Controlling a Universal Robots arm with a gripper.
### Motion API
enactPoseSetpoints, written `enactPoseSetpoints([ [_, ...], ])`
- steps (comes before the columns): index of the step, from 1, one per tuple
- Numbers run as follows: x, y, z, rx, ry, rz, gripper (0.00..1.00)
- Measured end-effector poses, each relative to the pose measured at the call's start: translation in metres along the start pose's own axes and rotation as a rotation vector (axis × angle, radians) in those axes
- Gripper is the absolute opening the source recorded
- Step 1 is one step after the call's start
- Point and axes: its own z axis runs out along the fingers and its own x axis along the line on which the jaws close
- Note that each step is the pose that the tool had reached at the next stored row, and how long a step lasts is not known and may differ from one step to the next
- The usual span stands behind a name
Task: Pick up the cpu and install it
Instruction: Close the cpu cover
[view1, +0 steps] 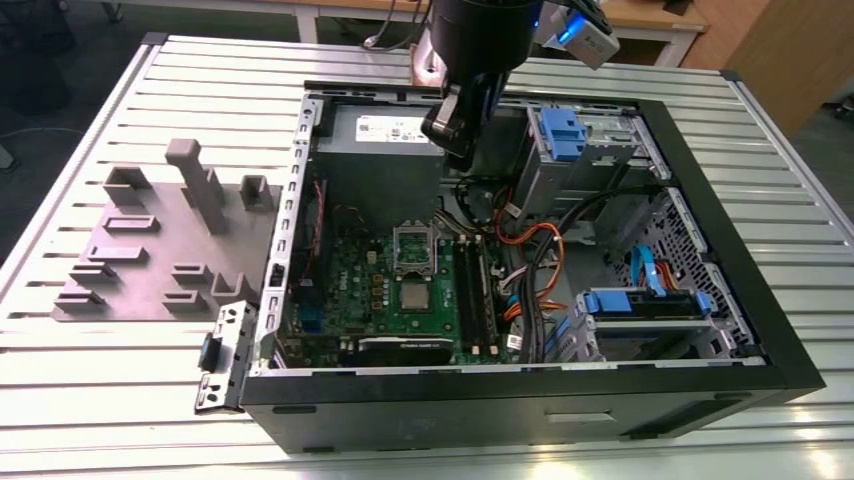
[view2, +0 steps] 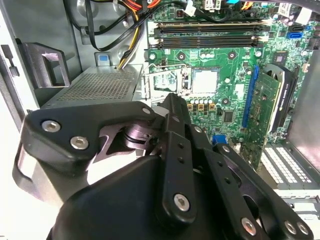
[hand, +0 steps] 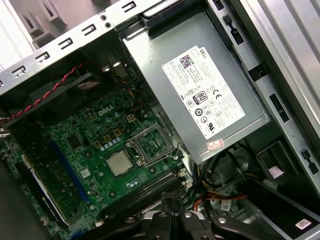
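Arm (view1: 483, 40) angled downward, pincer (view1: 457, 152) tips pressed together

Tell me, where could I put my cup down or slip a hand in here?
Bare table slats run along the case at the exterior view's right, and between the grey block and the table's near edge. Inside it is crowded: cables tangle between the board and the drive bays, and the cpu sits in the socket on the board.

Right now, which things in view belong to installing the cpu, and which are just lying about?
For the job: cpu, sitting in the socket on the green motherboard; gripper, over the case.

Not involved: grey block fixture on the table beside the case; power supply; orange cables; blue drive brackets.
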Motion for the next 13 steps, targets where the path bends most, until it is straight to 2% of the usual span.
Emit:
enactPoseSetpoints([
  [2, 0.0, 0.0, 0.0, 0.0005, 0.0007, 0.0, 0.15],
  [3, 0.0, 0.0, 0.0, 0.0008, 0.0012, 0.0, 0.11],
  [8, 0.0, 0.0, 0.0, 0.0019, 0.003, 0.0, 0.11],
  [10, 0.0, 0.0, 0.0, 0.0054, 0.0087, 0.0, 0.11],
  [13, 0.0, 0.0, 0.0, 0.0061, 0.0098, 0.0, 0.11],
])
